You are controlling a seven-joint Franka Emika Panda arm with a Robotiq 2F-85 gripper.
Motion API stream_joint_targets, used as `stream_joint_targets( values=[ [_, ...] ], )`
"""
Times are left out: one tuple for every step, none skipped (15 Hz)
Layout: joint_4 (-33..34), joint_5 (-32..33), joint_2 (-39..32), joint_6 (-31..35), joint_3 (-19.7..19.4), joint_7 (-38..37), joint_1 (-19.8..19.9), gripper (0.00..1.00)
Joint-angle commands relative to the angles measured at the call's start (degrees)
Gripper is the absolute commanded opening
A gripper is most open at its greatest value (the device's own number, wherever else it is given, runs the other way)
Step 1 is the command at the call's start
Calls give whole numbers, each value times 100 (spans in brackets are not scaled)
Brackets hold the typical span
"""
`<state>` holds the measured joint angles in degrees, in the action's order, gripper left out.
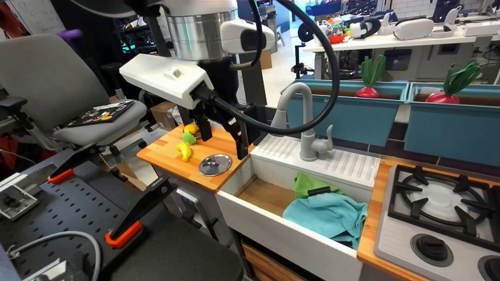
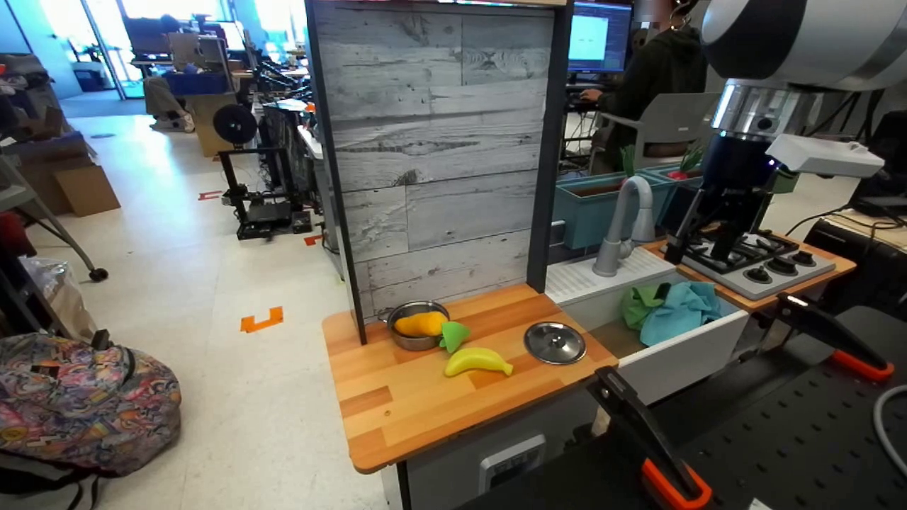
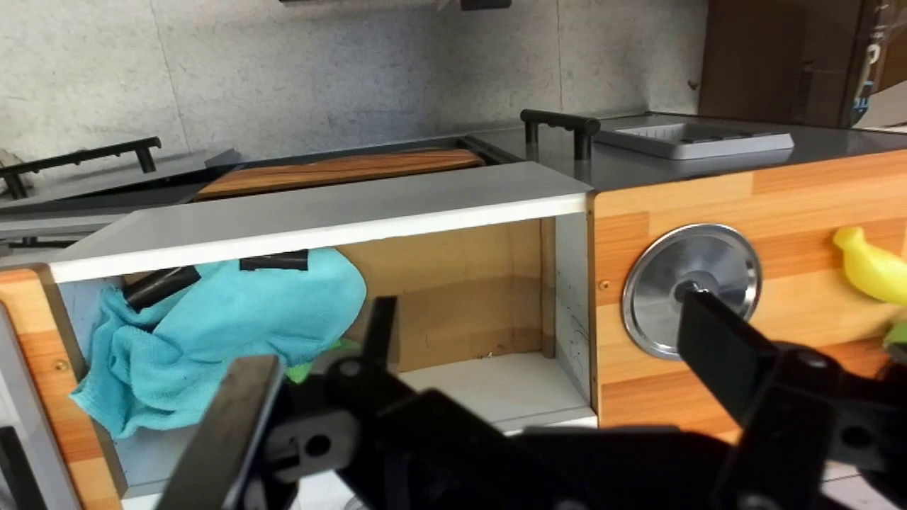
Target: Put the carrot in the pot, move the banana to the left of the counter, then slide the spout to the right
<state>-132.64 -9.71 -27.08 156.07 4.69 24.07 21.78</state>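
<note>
The orange carrot (image 2: 421, 324) lies in the silver pot (image 2: 413, 342), its green top hanging over the rim toward the banana. In an exterior view the carrot (image 1: 190, 128) hides most of the pot. The yellow banana (image 2: 476, 361) lies on the wooden counter (image 2: 425, 418) between the pot and a lid; part of the banana (image 3: 873, 268) shows at the wrist view's right edge. The grey spout (image 1: 308, 142) stands upright behind the sink; it also shows in an exterior view (image 2: 609, 255). My gripper (image 1: 224, 142) is open and empty, raised above the counter and sink area, fingers (image 3: 538, 308) wide apart.
A metal lid (image 2: 555, 343) lies on the counter near the sink (image 1: 289, 238). Blue (image 1: 328, 214) and green (image 1: 308, 185) cloths lie in the sink. A stove (image 1: 437, 203) is beyond it. Teal planters (image 1: 347, 109) stand behind the spout. A black cable (image 1: 334, 78) loops beside my arm.
</note>
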Motion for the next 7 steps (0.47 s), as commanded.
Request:
stream_joint_targets(
  values=[
    [39, -30, -36, -15, -41, 15, -27, 100],
    [50, -28, -73, -15, -51, 17, -1, 100],
    [57, -26, -100, -14, -57, 16, 10, 100],
    [66, -25, -121, -14, -59, 16, 23, 100],
    [74, -24, -134, -14, -58, 15, 23, 100],
    [78, -24, -136, -14, -58, 15, 24, 100],
    [82, -24, -136, -14, -58, 15, 24, 100]
  ],
)
